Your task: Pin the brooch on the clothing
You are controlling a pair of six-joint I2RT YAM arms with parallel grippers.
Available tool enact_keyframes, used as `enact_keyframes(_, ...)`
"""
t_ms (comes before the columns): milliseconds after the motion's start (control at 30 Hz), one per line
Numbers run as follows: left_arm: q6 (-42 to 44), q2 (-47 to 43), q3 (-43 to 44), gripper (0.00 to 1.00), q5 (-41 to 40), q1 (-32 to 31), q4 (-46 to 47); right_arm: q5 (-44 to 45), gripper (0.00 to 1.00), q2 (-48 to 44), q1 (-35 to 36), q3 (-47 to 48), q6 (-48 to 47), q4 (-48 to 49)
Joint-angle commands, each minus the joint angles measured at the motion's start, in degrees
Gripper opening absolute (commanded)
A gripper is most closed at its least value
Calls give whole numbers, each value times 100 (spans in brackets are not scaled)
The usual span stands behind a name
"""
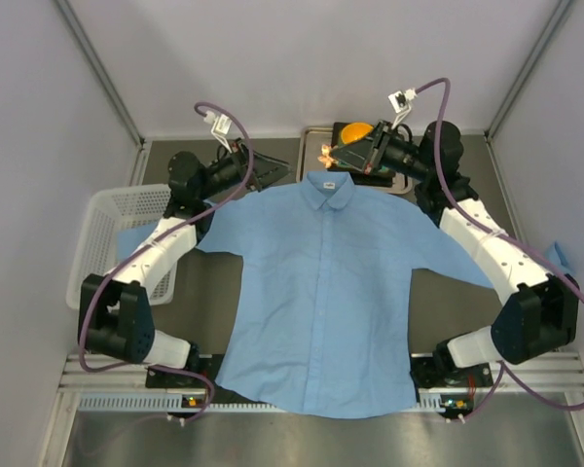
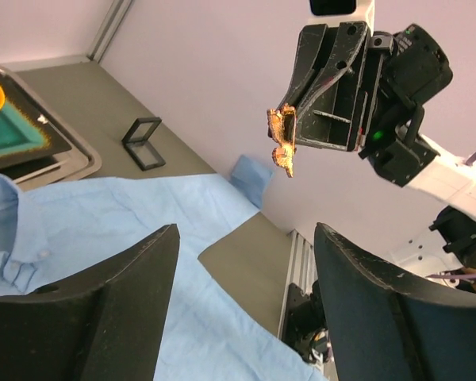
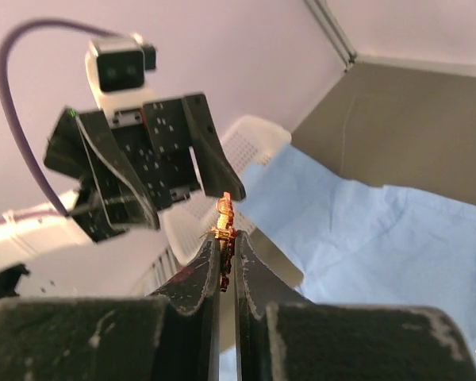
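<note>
**Status: brooch (image 3: 224,226) clamped in right pincer (image 3: 225,252), clear of shirt (image 1: 321,292)**

1. Brooch. Locate at the very tips of the right pincer. Pinched edge-on between fingers pressed together, with the orange-gold body protruding above the tips. In the top view, find it raised over the far edge of the worktop (image 1: 448,302), just beyond the collar (image 1: 328,188) and beside the orange bowl (image 1: 355,129). Not touching the fabric.

2. Left pincer (image 2: 246,262). Locate opposite the right one, facing it across the collar. Fingers spread wide, nothing between them. Apart from the brooch.

3. Shirt. Light blue, spread flat on the worktop, front up and buttoned. Collar toward the far wall, hem at the near edge between the two arm bases. Sleeves angled out to either side, passing under the arms.

4. Surroundings. White basket (image 1: 117,224) at the left edge, next to the left sleeve. Small black frame (image 2: 143,143) on the worktop beyond the shirt's shoulder. Blue cloth (image 1: 562,258) against the right wall.
</note>
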Motion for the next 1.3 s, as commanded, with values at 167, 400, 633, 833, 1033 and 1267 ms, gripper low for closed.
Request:
enact_keyframes(167, -615, 398, 254, 65, -852, -705, 876, 958, 0, -62, 297, -49, 1202, 950)
enact_keyframes(400, -958, 521, 351, 54, -896, -854, 1201, 949, 0, -123, 350, -154, 1167, 994)
enact_keyframes(633, -1116, 679, 429, 54, -914, -934, 1421, 905, 0, -106, 402, -234, 1211, 1161)
enact_keyframes(833, -1160, 784, 508, 46, -1010, -951, 1395, 861, 0, -88, 481, -312, 1255, 1302)
enact_keyframes(1033, -1240, 846, 579, 34, -1063, -960, 1456, 861, 0, -88, 534, -401, 1264, 1354)
enact_keyframes(1267, -1213, 846, 492, 0, -1020, -951, 1255, 879, 0, -53, 534, -383, 1273, 1364)
